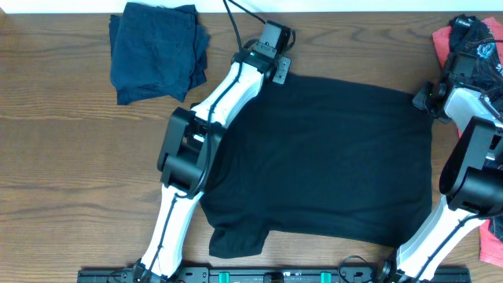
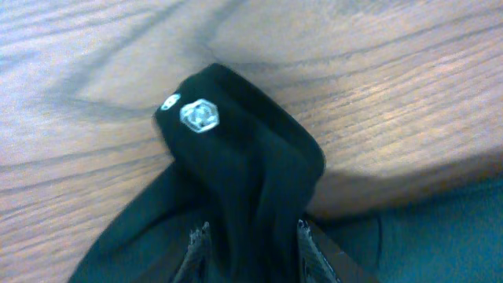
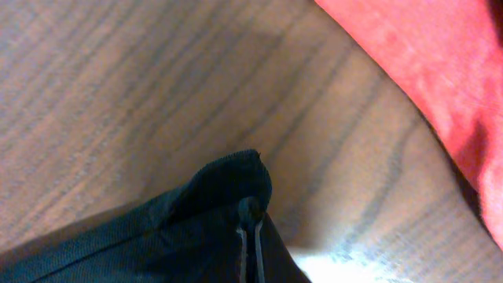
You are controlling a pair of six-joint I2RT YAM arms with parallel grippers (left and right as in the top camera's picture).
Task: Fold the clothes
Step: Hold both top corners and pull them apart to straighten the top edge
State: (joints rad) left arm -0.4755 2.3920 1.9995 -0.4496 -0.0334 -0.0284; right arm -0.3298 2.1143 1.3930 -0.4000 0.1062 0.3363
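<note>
A black T-shirt [image 1: 330, 165] lies spread over the middle of the table, one sleeve at the near left. My left gripper [image 1: 277, 69] is at its far left corner. In the left wrist view its fingers [image 2: 304, 236] stand apart, with a raised fold of the shirt [image 2: 236, 165], bearing a small white logo [image 2: 196, 115], lying between them. My right gripper [image 1: 424, 98] is at the shirt's far right corner. Seen from the right wrist, that gripper [image 3: 251, 236] is shut, pinching the black hem [image 3: 228, 177] just above the wood.
A folded pile of dark navy clothes [image 1: 157, 51] sits at the far left. Coral-red clothes [image 1: 460, 39] lie at the far right by the right arm, with red cloth [image 3: 424, 71] close to the right gripper, and more of them [image 1: 491, 244] at the near right.
</note>
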